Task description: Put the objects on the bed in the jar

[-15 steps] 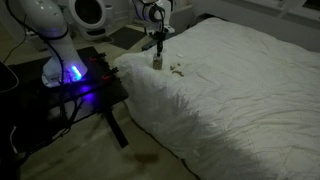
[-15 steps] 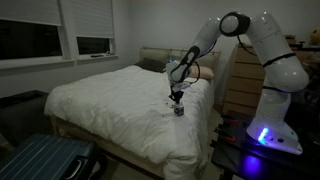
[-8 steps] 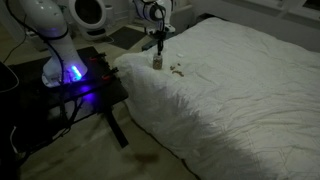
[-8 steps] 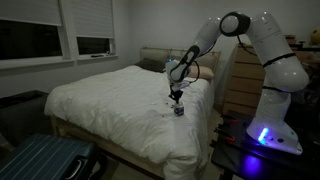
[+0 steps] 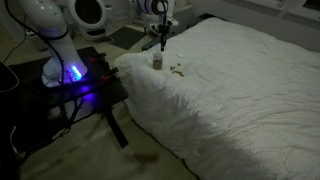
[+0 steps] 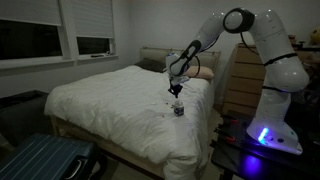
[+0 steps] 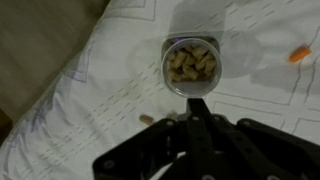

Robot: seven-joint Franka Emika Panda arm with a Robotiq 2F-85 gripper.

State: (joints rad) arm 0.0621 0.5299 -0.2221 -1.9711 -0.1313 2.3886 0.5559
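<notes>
Just above the jar [image 7: 190, 65], the gripper [image 7: 196, 104] is hovering, jaws pressed together; a few objects [image 5: 176, 69] are lying nearby on the bed [image 5: 240, 80], an orange scrap [image 7: 299, 55] farther off.

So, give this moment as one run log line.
gripper shut above jar | jar upright on bed, bits inside | loose bits left on bed

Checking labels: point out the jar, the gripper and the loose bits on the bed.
jar [image 7: 165, 72], wrist view, left rim.
gripper [image 7: 197, 104], wrist view, between the shut fingertips.
loose bits [image 5: 176, 69], in an exterior view, middle of the cluster.
</notes>
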